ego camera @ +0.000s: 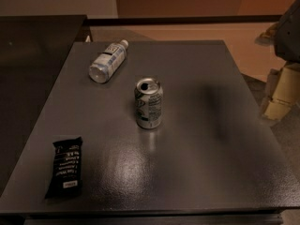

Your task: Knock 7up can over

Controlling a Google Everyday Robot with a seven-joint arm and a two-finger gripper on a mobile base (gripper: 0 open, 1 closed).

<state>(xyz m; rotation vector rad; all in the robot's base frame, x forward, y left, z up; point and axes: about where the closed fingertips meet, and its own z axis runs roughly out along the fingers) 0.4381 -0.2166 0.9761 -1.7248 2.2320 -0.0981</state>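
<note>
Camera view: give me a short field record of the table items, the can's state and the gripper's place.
7up can: upright, mid-table
plastic bottle: on its side, behind and left of the can
snack bar: lying flat, front-left of the table
gripper: right edge of view, beyond the table's side, apart from the can
task status: can not yet knocked over

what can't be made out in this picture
Camera view, the only one:
1. gripper: beyond the table on the right, partly cut off by the frame edge.
2. 7up can: upright; side print too small to read, far side hidden by the can itself.
3. black bar wrapper: white lettering too small to read.
</note>
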